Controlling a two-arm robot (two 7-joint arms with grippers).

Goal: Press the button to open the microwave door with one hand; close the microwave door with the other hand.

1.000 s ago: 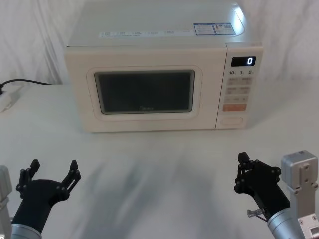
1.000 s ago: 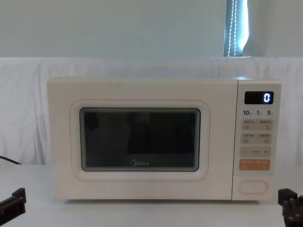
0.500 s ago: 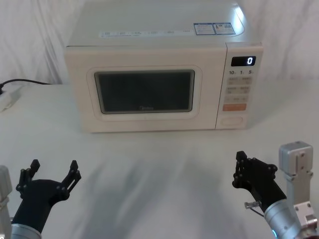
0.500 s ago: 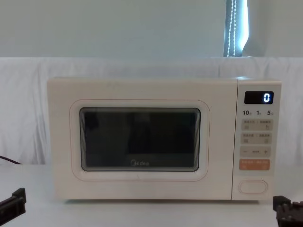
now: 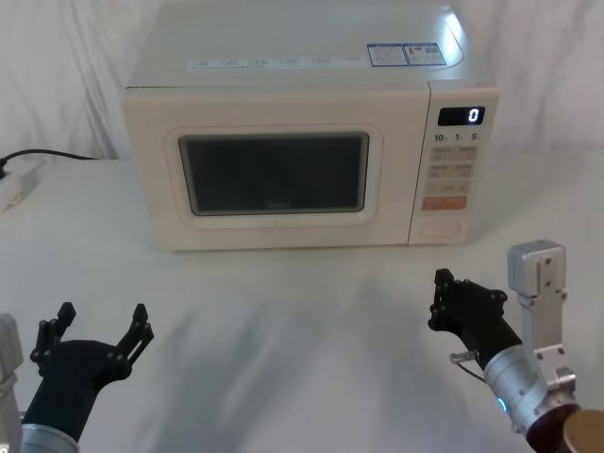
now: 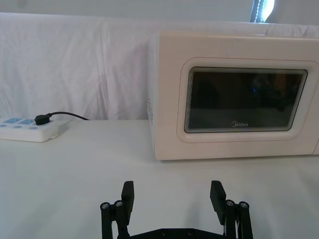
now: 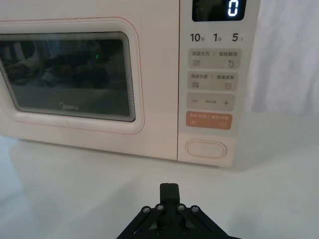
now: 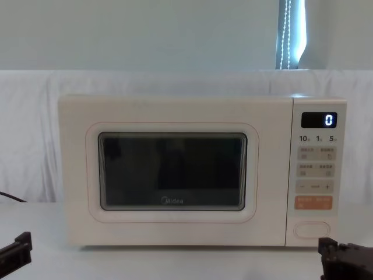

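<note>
Facing me: microwave [image 5: 293, 142] on the worktop [image 5: 283, 321], door [image 8: 172, 172] shut.
Button [image 7: 206, 149]: bottom of its panel, untouched.
My right gripper [image 5: 451, 304]: before the button, well apart, jaws closed.
My left gripper [image 5: 99, 330]: before the door's left, jaws spread, empty.

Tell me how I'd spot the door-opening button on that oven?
Find the cream microwave on the white table, then the control strip right of its dark window, under the black display showing 0. The button is the lowest key: a wide, cream, outlined pill below the orange key, bigger than the grey keys.
</note>
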